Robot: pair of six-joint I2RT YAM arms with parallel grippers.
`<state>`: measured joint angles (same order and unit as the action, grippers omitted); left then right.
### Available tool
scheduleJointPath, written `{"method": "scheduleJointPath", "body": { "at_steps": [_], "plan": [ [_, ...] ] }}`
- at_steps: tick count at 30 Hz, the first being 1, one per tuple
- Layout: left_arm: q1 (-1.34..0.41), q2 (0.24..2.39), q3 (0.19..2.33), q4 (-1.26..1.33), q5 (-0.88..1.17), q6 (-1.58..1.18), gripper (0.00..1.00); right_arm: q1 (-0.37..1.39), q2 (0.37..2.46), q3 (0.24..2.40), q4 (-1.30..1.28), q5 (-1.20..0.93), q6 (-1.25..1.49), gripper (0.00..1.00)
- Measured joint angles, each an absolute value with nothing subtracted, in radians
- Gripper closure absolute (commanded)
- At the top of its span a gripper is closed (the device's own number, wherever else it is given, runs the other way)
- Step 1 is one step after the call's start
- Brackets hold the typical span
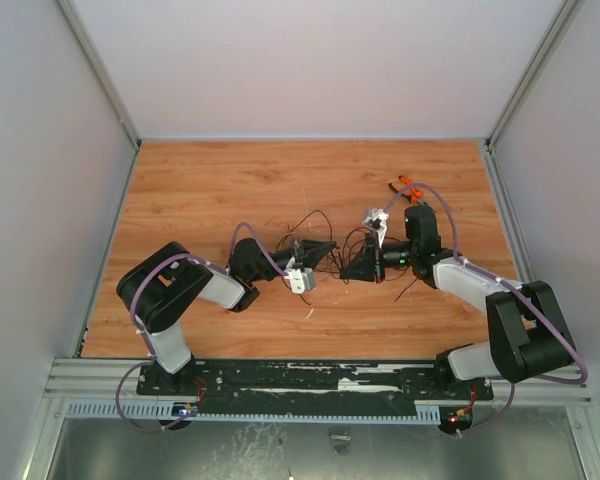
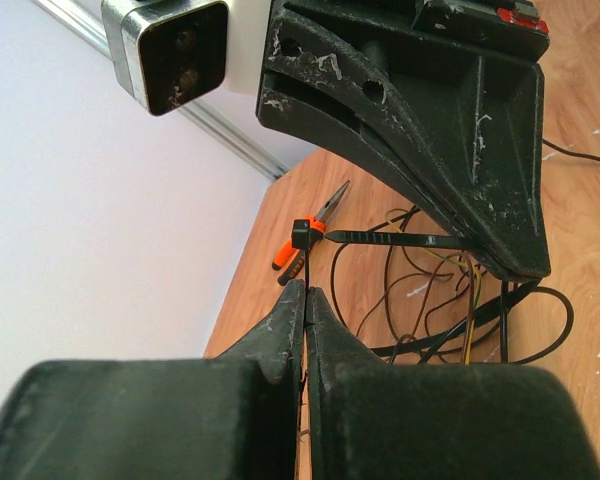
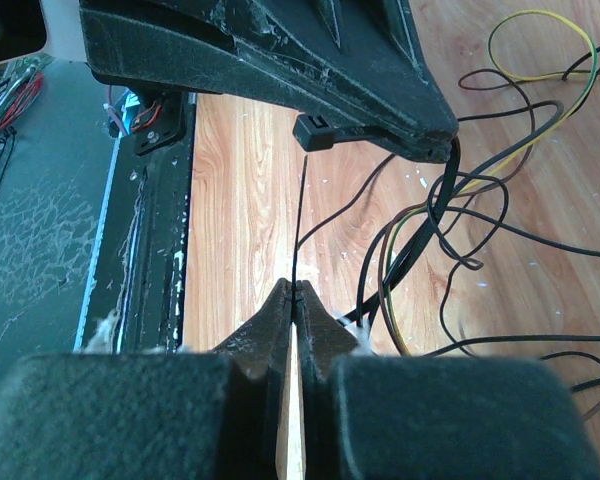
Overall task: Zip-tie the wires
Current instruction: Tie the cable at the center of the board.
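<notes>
Well, my left gripper [image 2: 306, 292] has its fingers pressed together on a thin black tail of the zip tie [image 2: 302, 235], whose square head sits just above those fingertips. Just short of the head, not yet in it, is the flat strap's free pointed end, which sticks out from the tip of my right gripper [image 3: 295, 292]. Its fingers are likewise pinched tight on a thin stretch of the same tie, with the head beyond them, under my left fingertips.

The wires [image 3: 450, 215] lie in loose loops on the wooden table [image 1: 200, 190], beyond and to the right of my right fingertips. Black and yellow strands pass just below where my two grippers meet; whether the strap goes around them I cannot tell.

A red patch [image 2: 520, 15] on my right gripper's body is cut off at the frame edge, so I cannot read it. Orange-handled pliers [image 2: 283, 258] lie on the table past my left fingertips.

Both arms are folded low at the elbow, forearms reaching inward, grippers tip to tip over the table's middle
</notes>
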<state>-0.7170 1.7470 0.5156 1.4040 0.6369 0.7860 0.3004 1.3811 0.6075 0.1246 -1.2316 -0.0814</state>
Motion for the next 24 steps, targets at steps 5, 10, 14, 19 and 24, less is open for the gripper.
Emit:
{"method": "scheduleJointPath", "body": {
  "at_steps": [5, 10, 14, 19, 24],
  "plan": [
    [-0.717, 1.747, 0.516, 1.404, 0.636, 0.786, 1.00, 0.300, 1.382, 0.607, 0.124, -1.232, -0.083, 1.00],
    [-0.717, 1.747, 0.516, 1.404, 0.636, 0.786, 1.00, 0.291, 1.382, 0.608, 0.123, -1.232, -0.084, 1.00],
    [-0.717, 1.747, 0.516, 1.404, 0.636, 0.786, 1.00, 0.290, 1.382, 0.608, 0.123, -1.232, -0.084, 1.00],
    [-0.722, 1.747, 0.514, 1.404, 0.629, 0.789, 1.00, 0.290, 1.382, 0.608, 0.118, -1.232, -0.084, 1.00],
    [-0.725, 1.747, 0.513, 1.404, 0.625, 0.792, 1.00, 0.290, 1.380, 0.609, 0.109, -1.232, -0.084, 1.00]
  ]
}}
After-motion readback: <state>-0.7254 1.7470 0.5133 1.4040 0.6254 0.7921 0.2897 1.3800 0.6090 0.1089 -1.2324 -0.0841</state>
